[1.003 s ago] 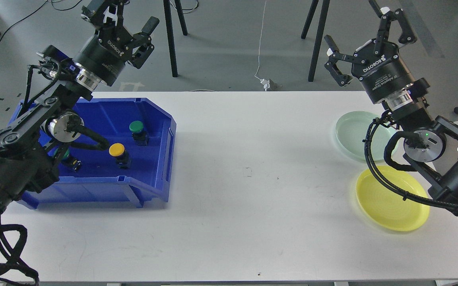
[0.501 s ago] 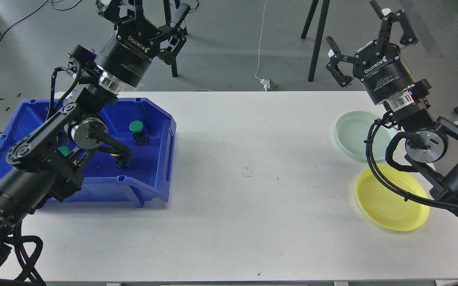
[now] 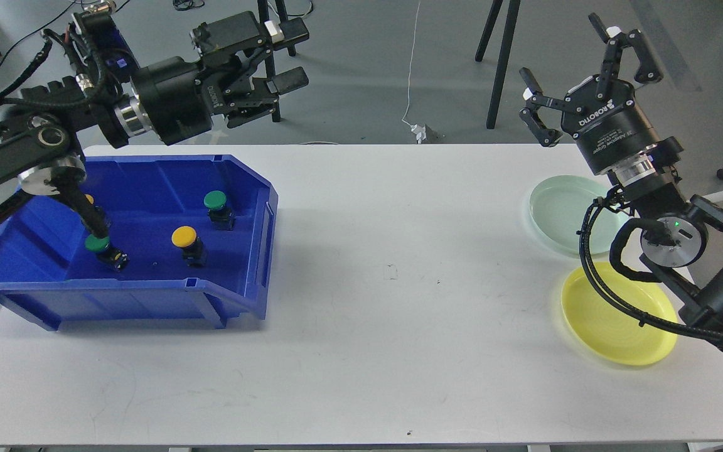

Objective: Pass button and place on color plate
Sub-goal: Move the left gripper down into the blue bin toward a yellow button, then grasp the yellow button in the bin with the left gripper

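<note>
Yellow button (image 3: 184, 237) stands upright in the bin (image 3: 236, 169) at the bench's left edge, below and to the left of my nearer left fingers (image 3: 283, 53), released and empty; right fingers (image 3: 578, 63) released too.

- Blue bin (image 3: 236, 182): glossy moulded plastic.
- White table (image 3: 361, 326): smooth, matt, faintly scuffed.
- Yellow plate (image 3: 594, 326) and pale green plate (image 3: 556, 207): smooth, shiny plastic.
- Button caps (image 3: 184, 236): glossy plastic.

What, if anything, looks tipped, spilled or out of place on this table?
Nothing stands out. The buttons sit inside the blue bin; the green plate and yellow plate lie flat and bare. Both the left gripper and right gripper hang open, holding nothing.
</note>
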Available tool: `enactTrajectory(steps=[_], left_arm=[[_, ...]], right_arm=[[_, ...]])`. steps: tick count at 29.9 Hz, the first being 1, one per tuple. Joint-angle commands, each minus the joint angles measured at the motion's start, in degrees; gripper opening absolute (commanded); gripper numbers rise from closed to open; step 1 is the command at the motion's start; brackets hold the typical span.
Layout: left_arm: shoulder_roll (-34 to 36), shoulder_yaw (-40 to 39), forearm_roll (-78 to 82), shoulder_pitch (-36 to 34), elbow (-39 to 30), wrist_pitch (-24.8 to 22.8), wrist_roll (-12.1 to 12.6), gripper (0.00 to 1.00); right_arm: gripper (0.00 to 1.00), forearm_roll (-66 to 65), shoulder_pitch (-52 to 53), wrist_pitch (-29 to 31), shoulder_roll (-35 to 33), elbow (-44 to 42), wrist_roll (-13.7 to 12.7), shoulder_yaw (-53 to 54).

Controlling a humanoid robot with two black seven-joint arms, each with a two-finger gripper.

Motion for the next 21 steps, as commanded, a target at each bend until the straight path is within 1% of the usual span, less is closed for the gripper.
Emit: enactTrajectory(steps=[1,3,5,7,10,13,18,21], left_arm=[[2.83,19.41,6.54,-14.44,-0.47,0.0,0.01,0.86],[2.66,27.94,11.38,-19.98,-0.12,0.49,0.01,0.86],[2.04,34.45,14.03,-22.37,1.02,2.16,0.01,0.86],[0.64,39.9,16.31,-22.82,3.91,4.35,0.01,0.86],[-2.52,45.72,20.18,-22.38,8.22,7.08,0.01,0.86],[-3.32,48.45,21.42,-21.68,10.95,7.35,0.01,0.86],[-4.55,49.69,21.6,-19.48,14.11,7.44,0.01,0.86],[-4.55,50.92,21.6,-18.43,14.47,8.22,0.01,0.86]], right_arm=[[0.99,0.0,-1.08,-0.04,-0.08,-0.14,0.07,0.09],[0.99,0.0,-1.96,0.05,0.0,-0.05,0.07,0.71],[0.99,0.0,-2.84,0.05,-0.08,-0.05,0.07,1.23],[0.99,0.0,-3.54,0.05,-0.26,-0.05,0.07,1.94],[0.99,0.0,-3.81,0.05,-0.35,-0.05,0.07,2.38],[0.99,0.0,-3.81,0.05,-0.08,-0.05,0.07,2.29],[0.99,0.0,-3.81,0.05,0.27,-0.05,0.07,2.29],[0.99,0.0,-3.81,0.05,0.27,-0.05,0.07,2.2]])
